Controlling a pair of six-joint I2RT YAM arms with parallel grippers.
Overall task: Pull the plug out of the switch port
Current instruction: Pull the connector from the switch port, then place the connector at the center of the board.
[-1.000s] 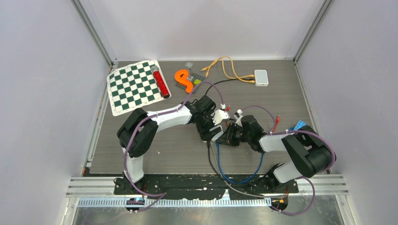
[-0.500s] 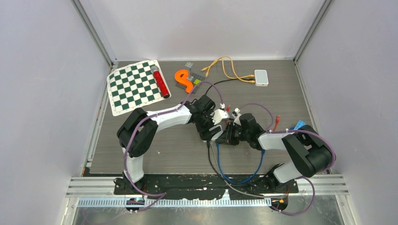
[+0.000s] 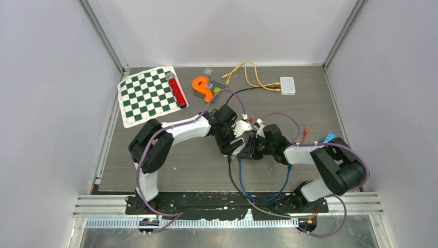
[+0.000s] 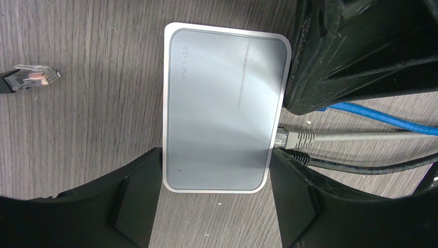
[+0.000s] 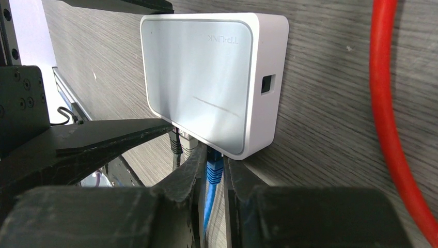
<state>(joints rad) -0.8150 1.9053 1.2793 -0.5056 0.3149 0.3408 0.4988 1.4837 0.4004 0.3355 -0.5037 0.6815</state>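
Right end effector (image 5: 213, 158) pinching blue plug (image 5: 214, 173), in switch (image 5: 201, 77)

White switch (image 5: 206, 77), blue plug (image 5: 213, 171), red cable (image 5: 391, 103), green-and-white chequered board (image 3: 149, 96).

This is a robotics laboratory, more exactly a closed test cell. Plain white wall panels (image 3: 46, 103) stand on three sides of a small wood-pattern table (image 3: 170, 170), and aluminium profiles (image 3: 103, 36) hold them at the corners. Two robot arms, the left arm (image 3: 183, 129) and the right arm (image 3: 302, 155), are bolted to a black base plate (image 3: 206, 209), with loose purple cables (image 3: 283, 114) along them. The things on the table are unrelated practice props: a chessboard mat (image 3: 147, 95), a red tube (image 3: 177, 91), an orange S-shaped piece (image 3: 202, 89), and a grey network switch (image 4: 222, 113) with a blue plug (image 5: 213, 170).
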